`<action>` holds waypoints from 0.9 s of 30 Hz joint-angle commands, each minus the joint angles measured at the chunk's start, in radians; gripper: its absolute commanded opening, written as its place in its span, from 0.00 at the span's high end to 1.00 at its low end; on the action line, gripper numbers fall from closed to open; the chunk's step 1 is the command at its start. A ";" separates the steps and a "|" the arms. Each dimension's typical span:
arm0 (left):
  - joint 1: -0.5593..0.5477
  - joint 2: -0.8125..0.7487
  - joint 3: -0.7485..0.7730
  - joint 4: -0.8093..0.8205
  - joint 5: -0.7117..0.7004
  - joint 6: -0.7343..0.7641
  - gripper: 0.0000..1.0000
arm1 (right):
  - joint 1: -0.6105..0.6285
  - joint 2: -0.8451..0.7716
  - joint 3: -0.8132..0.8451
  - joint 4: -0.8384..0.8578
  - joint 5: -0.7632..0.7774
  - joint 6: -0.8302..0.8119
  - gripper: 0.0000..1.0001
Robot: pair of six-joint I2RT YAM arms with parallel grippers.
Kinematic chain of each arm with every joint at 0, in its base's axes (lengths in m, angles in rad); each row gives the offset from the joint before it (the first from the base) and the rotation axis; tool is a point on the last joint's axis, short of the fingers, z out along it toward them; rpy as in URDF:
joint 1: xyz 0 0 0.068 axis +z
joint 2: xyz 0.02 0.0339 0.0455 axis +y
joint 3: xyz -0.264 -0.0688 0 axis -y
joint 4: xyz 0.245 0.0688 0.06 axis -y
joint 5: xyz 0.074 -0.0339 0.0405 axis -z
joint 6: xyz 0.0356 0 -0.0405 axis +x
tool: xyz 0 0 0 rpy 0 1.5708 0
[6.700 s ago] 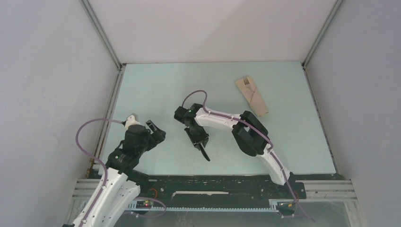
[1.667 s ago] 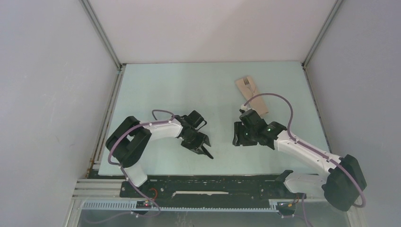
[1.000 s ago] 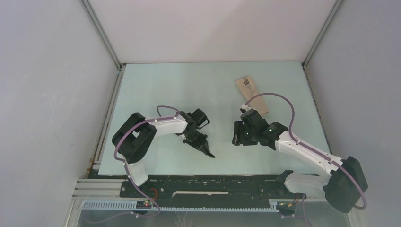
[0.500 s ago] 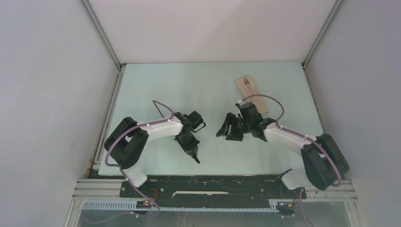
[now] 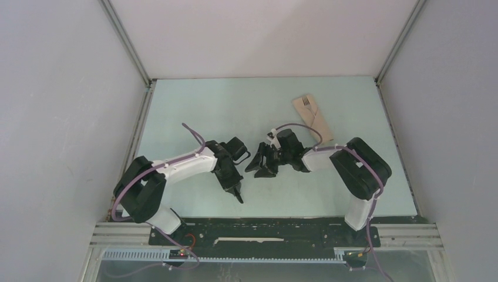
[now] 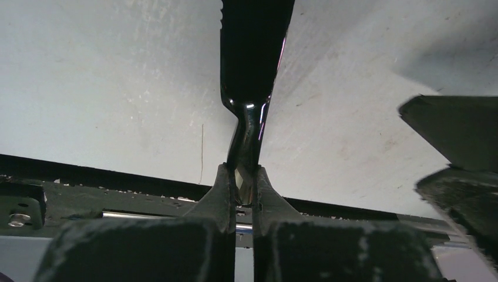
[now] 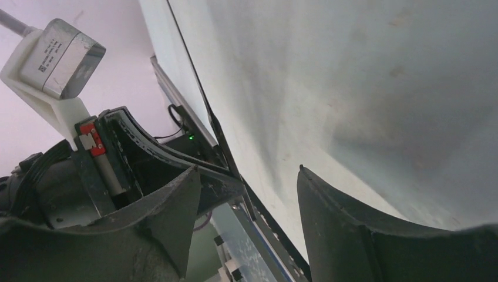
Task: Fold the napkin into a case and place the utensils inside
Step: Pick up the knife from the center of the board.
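Observation:
The napkin lies folded as a narrow beige case [image 5: 315,120] at the back right of the table, with the silver fork [image 5: 306,103] sticking out of its top end. My left gripper [image 5: 233,188] [image 6: 242,179] is shut on the handle of the black knife [image 5: 238,197] [image 6: 253,53], held just above the table near the front edge. The knife's blade points in under the wrist camera. My right gripper [image 5: 258,165] [image 7: 246,173] stands open and empty just right of the left one, its fingers [image 6: 455,126] showing in the left wrist view.
The pale green table [image 5: 194,111] ends at a black rail [image 5: 264,226] along the front. Grey walls close in the left, back and right. The left arm's wrist camera [image 7: 59,56] sits close beside the right gripper.
The right gripper has swung left across the table to the left gripper's side. The left gripper, now shut on the knife, has shifted slightly left and toward the front edge.

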 commanded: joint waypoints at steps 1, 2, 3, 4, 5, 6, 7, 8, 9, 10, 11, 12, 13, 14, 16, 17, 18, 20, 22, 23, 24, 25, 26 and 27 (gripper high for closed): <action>0.000 -0.057 0.009 -0.031 -0.018 0.028 1.00 | 0.042 0.069 0.059 0.159 -0.052 0.077 0.31; 0.000 -0.060 0.012 -0.033 -0.018 0.031 1.00 | 0.051 0.087 0.070 0.180 -0.059 0.080 0.30; 0.000 -0.063 0.015 -0.037 -0.018 0.033 1.00 | 0.059 0.105 0.085 0.184 -0.062 0.074 0.31; 0.001 -0.067 0.018 -0.039 -0.017 0.037 1.00 | 0.071 0.117 0.106 0.178 -0.064 0.061 0.30; 0.000 -0.069 0.021 -0.042 -0.016 0.041 1.00 | 0.083 0.126 0.122 0.168 -0.062 0.046 0.30; -0.001 -0.070 0.025 -0.044 -0.017 0.043 1.00 | 0.092 0.134 0.136 0.164 -0.057 0.037 0.30; -0.002 -0.072 0.028 -0.047 -0.016 0.044 1.00 | 0.100 0.140 0.146 0.166 -0.056 0.032 0.30; -0.004 -0.074 0.030 -0.048 -0.016 0.045 1.00 | 0.107 0.150 0.154 0.175 -0.063 0.033 0.30; -0.007 -0.075 0.033 -0.050 -0.018 0.048 1.00 | 0.115 0.166 0.166 0.182 -0.071 0.035 0.31; -0.008 -0.077 0.035 -0.052 -0.019 0.051 1.00 | 0.122 0.177 0.175 0.187 -0.077 0.037 0.32; -0.010 -0.077 0.040 -0.052 -0.020 0.052 1.00 | 0.130 0.187 0.188 0.191 -0.082 0.037 0.33; -0.012 -0.077 0.043 -0.052 -0.019 0.053 1.00 | 0.138 0.198 0.197 0.194 -0.086 0.038 0.35; -0.013 -0.077 0.044 -0.051 -0.017 0.054 1.00 | 0.145 0.208 0.204 0.198 -0.091 0.040 0.36; -0.015 -0.078 0.046 -0.052 -0.016 0.056 1.00 | 0.151 0.217 0.209 0.205 -0.094 0.045 0.38; -0.017 -0.081 0.049 -0.054 -0.020 0.059 1.00 | 0.165 0.233 0.217 0.220 -0.093 0.054 0.40; -0.018 -0.085 0.050 -0.056 -0.023 0.060 1.00 | 0.173 0.240 0.221 0.225 -0.094 0.057 0.40; -0.019 -0.089 0.050 -0.058 -0.026 0.060 1.00 | 0.178 0.250 0.223 0.229 -0.095 0.060 0.41; -0.019 -0.096 0.050 -0.064 -0.031 0.060 1.00 | 0.187 0.264 0.225 0.253 -0.101 0.070 0.44; -0.019 -0.100 0.045 -0.065 -0.031 0.061 1.00 | 0.193 0.272 0.225 0.276 -0.111 0.075 0.47; -0.021 -0.102 0.042 -0.062 -0.029 0.061 1.00 | 0.194 0.274 0.224 0.284 -0.117 0.073 0.48; -0.021 -0.105 0.039 -0.060 -0.026 0.064 1.00 | 0.196 0.275 0.224 0.293 -0.124 0.069 0.51; -0.022 -0.108 0.039 -0.058 -0.027 0.064 1.00 | 0.196 0.275 0.224 0.303 -0.129 0.067 0.55; -0.023 -0.114 0.037 -0.055 -0.030 0.067 1.00 | 0.197 0.277 0.225 0.315 -0.137 0.064 0.63; -0.023 -0.119 0.039 -0.053 -0.033 0.072 1.00 | 0.197 0.278 0.224 0.324 -0.145 0.062 0.74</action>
